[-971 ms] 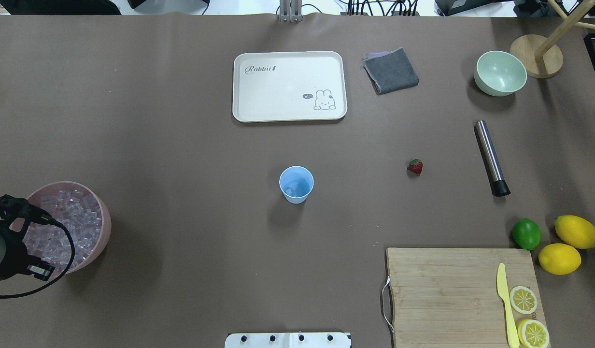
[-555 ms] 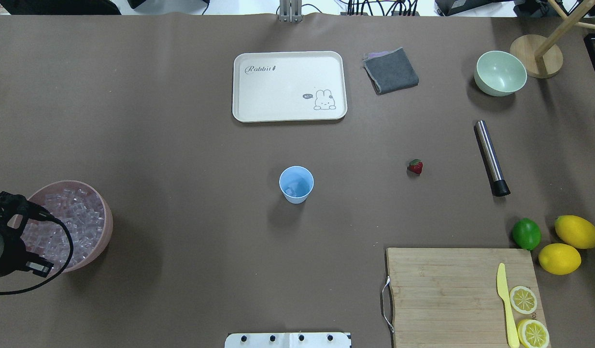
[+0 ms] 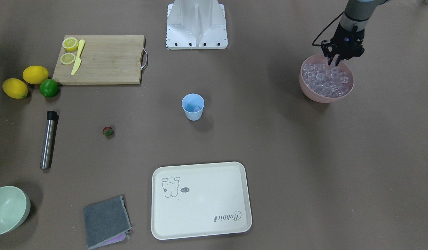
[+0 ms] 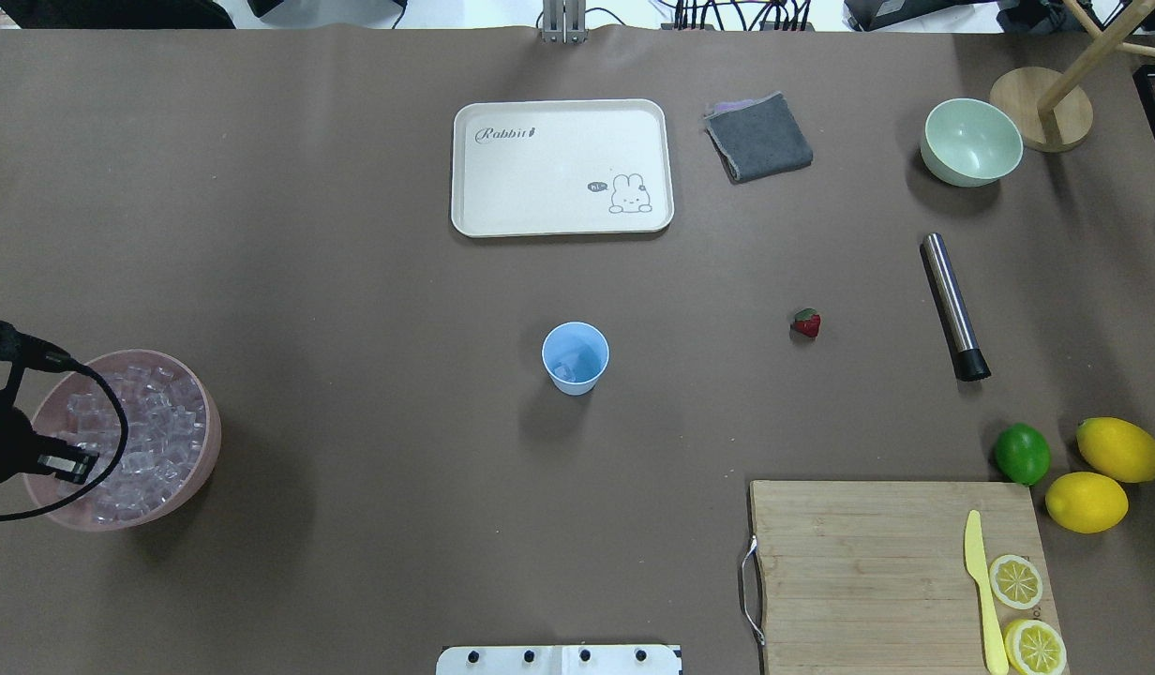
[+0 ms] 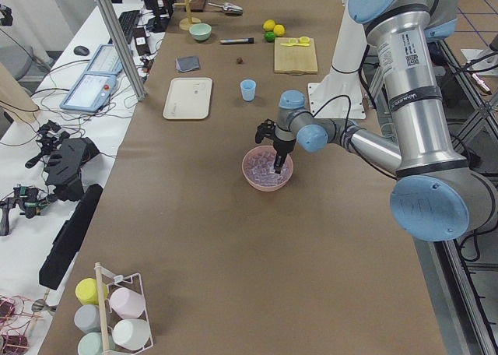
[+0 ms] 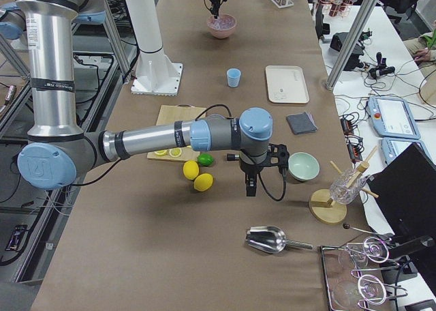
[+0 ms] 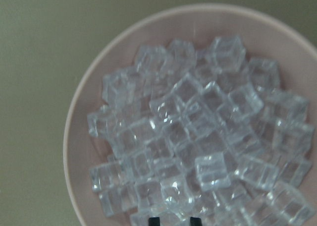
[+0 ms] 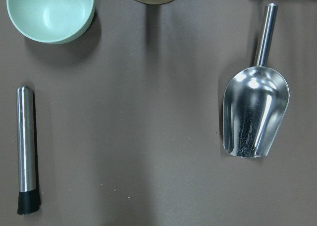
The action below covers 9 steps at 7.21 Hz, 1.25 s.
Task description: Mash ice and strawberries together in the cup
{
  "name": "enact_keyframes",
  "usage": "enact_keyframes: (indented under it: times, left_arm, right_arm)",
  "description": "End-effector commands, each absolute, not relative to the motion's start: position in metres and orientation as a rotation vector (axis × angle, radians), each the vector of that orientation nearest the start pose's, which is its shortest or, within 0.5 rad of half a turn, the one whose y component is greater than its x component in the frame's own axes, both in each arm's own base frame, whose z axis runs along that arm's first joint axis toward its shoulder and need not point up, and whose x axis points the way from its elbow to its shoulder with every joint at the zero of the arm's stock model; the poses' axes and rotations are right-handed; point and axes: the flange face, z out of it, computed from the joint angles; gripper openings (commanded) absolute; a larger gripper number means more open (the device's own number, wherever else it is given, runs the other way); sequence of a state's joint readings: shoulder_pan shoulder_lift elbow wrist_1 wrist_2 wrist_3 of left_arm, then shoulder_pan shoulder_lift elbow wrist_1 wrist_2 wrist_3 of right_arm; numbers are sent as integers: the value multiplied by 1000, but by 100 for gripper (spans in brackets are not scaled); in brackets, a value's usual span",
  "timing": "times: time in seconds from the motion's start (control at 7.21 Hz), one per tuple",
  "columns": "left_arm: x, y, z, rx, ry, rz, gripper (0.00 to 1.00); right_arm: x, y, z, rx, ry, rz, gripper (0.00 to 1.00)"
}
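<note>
Pink in colour, the ice bowl [image 3: 320, 98] sits at the robot's left end of the table [image 4: 352, 281] and holds a heap of ice [image 3: 326, 80]. The left gripper [image 3: 333, 63] hangs over it near the robot-side rim, tips pointing down at the cubes. Its jaws are parted by a narrow gap, with an ice cube held between them. The cup [image 4: 575, 358] stands upright mid-table, well apart from the ice bowl, with at least one cube inside. The strawberry [image 4: 806, 323] lies on the table to the cup's right, apart from it. The right gripper [image 6: 251, 185] hovers near the pale green bowl [image 6: 303, 166]; whether it is clenched or released cannot be told.
</note>
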State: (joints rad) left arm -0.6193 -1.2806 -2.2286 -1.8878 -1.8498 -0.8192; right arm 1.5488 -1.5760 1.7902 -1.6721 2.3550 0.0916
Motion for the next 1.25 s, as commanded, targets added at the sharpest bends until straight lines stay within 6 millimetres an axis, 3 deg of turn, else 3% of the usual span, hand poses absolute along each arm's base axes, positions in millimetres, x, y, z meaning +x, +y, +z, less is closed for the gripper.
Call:
enact_keyframes:
  times: [0.0, 0.14, 0.28, 0.42, 0.55, 0.69, 0.97, 1.11]
  left_arm:
    - [269, -344, 380, 332, 804, 187, 0]
    - [284, -361, 358, 371, 843, 183, 0]
    - [317, -387, 319, 396, 916, 136, 0]
    - [352, -408, 268, 400, 1003, 68, 0]
    - [382, -417, 230, 393, 1059, 44, 0]
    - [408, -407, 208, 369, 1100, 51, 0]
    - [446, -417, 175, 380, 1123, 47, 0]
    - [481, -404, 160, 414, 1116, 55, 0]
  right_arm:
    - [52, -490, 563, 62, -789, 24, 100]
    - [52, -489, 562, 62, -792, 24, 100]
    - [52, -489, 564, 59, -791, 25, 100]
    - [52, -490, 564, 58, -791, 25, 100]
    - [52, -490, 567, 52, -791, 27, 100]
    - [52, -490, 568, 51, -791, 26, 100]
    - [52, -490, 569, 48, -789, 29, 100]
    - [52, -490, 568, 43, -791, 47, 100]
